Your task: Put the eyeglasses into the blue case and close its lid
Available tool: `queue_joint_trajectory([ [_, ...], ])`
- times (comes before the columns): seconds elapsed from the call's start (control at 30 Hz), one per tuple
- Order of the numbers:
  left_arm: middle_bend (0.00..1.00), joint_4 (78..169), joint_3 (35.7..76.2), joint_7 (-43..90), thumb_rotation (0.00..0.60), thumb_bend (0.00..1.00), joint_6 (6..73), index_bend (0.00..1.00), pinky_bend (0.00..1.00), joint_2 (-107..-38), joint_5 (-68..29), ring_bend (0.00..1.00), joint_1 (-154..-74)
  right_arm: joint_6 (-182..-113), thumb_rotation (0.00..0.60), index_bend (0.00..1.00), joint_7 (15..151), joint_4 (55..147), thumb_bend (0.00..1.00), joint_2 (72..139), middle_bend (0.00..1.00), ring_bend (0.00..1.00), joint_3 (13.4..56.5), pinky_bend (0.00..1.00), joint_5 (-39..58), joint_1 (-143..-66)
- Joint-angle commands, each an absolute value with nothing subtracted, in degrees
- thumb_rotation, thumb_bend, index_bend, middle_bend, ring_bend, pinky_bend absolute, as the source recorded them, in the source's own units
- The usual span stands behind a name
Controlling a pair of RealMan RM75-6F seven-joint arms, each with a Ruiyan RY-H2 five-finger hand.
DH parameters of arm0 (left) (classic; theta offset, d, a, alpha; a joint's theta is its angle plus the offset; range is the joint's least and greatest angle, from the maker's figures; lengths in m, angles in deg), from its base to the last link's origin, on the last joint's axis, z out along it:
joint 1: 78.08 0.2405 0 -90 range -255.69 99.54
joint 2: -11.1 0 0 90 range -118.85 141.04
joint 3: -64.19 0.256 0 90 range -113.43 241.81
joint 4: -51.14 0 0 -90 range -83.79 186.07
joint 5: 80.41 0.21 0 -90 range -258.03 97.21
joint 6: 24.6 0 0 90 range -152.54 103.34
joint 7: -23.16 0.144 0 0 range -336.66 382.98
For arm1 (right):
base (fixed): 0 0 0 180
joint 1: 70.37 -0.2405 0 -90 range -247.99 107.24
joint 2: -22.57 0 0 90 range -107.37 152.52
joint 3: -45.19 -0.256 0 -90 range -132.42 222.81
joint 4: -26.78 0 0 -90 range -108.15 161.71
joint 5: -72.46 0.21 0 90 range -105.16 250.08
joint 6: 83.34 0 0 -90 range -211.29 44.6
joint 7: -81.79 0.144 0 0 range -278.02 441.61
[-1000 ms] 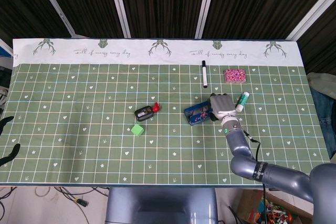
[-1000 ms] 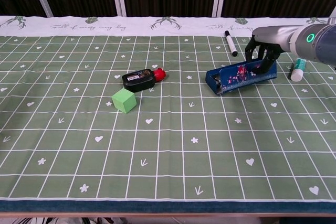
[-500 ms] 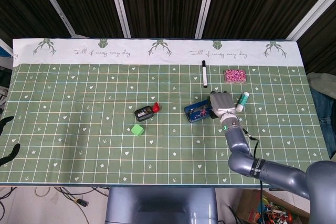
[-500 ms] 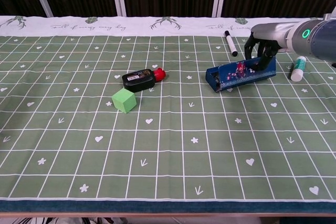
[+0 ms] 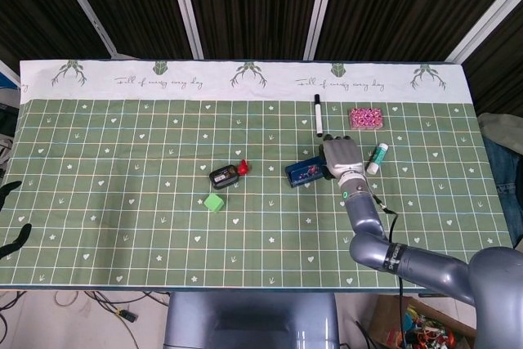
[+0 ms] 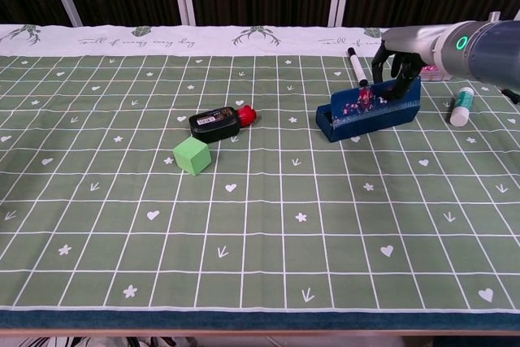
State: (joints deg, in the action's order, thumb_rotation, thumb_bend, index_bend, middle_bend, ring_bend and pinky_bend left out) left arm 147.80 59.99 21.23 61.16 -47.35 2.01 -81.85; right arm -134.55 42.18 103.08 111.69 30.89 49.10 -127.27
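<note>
The bench (image 5: pixel 122 202) is covered by a green gridded cloth printed with small white hearts and arrows; a white band at the 12 o'clock edge carries deer-antler motifs and cursive script too small to be read with certainty. The right arm (image 5: pixel 409 263) is seen reaching in from 4 o'clock. The right hand (image 5: pixel 341 158) is laid over the 3 o'clock end of the blue case (image 6: pixel 367 111), with the fingers (image 6: pixel 390 67) curled over its raised lid; a grip cannot be confirmed. A red-and-white pattern is visible on the case; its contents cannot be made out, and no eyeglasses can be identified. At 12 o'clock of the case lies a black marker (image 5: pixel 318 114). A black device with a red end (image 6: pixel 221 121) and a green cube (image 6: pixel 192 155) lie near centre. The left hand (image 5: pixel 10 218) is glimpsed at the 9 o'clock edge, state indeterminate.
</note>
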Motion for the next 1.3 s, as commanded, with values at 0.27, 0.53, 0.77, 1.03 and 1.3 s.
queue_joint_trajectory([
  [0.27,0.0,147.81,59.94,21.14,0.6,0.32,61.23,0.17,0.0,-47.32,1.95,0.0,-81.82,-133.88,0.6,0.85,41.22,99.28,0.48,113.78,0.2,0.25,30.62,0.2,51.03,-129.02],
  [0.53,0.0,147.79,59.91,20.95,0.6,0.32,61.14,0.17,0.0,-47.24,1.87,0.0,-81.84,-132.52,0.6,0.85,39.38,95.1,0.48,115.46,0.2,0.25,30.4,0.2,54.47,-130.63],
  [0.77,0.0,147.78,59.86,20.77,0.6,0.32,61.19,0.17,0.0,-47.15,1.82,0.0,-81.81,-130.71,0.6,0.67,38.56,92.39,0.48,116.91,0.2,0.24,30.96,0.2,56.26,-131.13],
  [1.03,0.0,147.75,59.86,20.64,0.6,0.32,61.22,0.17,0.0,-47.13,1.89,0.0,-81.8,-130.54,0.6,0.34,39.95,89.27,0.44,119.16,0.16,0.24,30.43,0.2,54.84,-131.48],
  [1.3,0.0,147.65,59.91,20.56,0.6,0.32,61.09,0.17,0.0,-47.16,1.9,0.0,-81.84,-130.67,0.6,0.14,39.9,88.13,0.39,120.2,0.15,0.23,30.59,0.2,54.03,-131.55],
])
